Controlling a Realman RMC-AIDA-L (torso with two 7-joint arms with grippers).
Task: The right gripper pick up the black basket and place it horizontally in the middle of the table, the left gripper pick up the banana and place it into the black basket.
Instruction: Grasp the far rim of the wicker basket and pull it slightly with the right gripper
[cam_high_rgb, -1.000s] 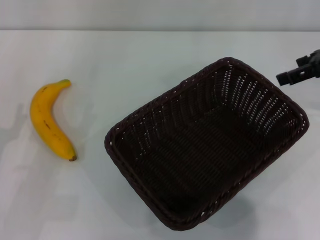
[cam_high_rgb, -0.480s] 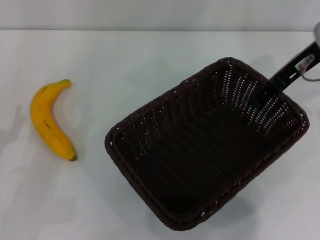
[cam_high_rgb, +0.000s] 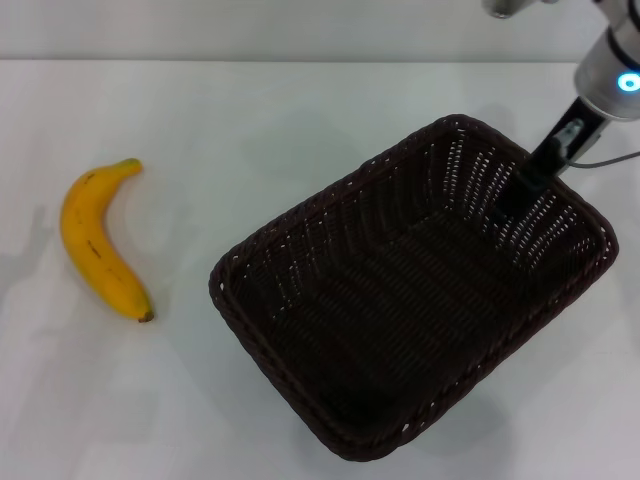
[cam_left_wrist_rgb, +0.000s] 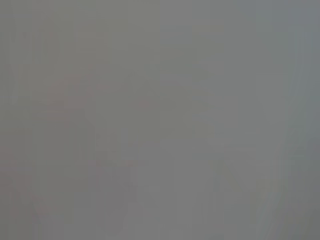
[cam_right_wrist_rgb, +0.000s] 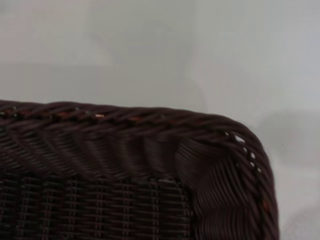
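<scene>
Head view: slim black right gripper (cam_high_rgb: 515, 190) reaches over the short right side of the dark woven rectangular basket (cam_high_rgb: 400, 300), finger spacing indiscernible, curved yellow banana (cam_high_rgb: 98, 240) well apart on the white table (cam_high_rgb: 250, 130); right wrist view shows only the braided rim corner (cam_right_wrist_rgb: 200, 125).

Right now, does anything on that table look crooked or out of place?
The black basket sits askew, turned diagonally to the table edge rather than square. The right gripper reaches over its right rim. The banana lies outside, undamaged.
</scene>
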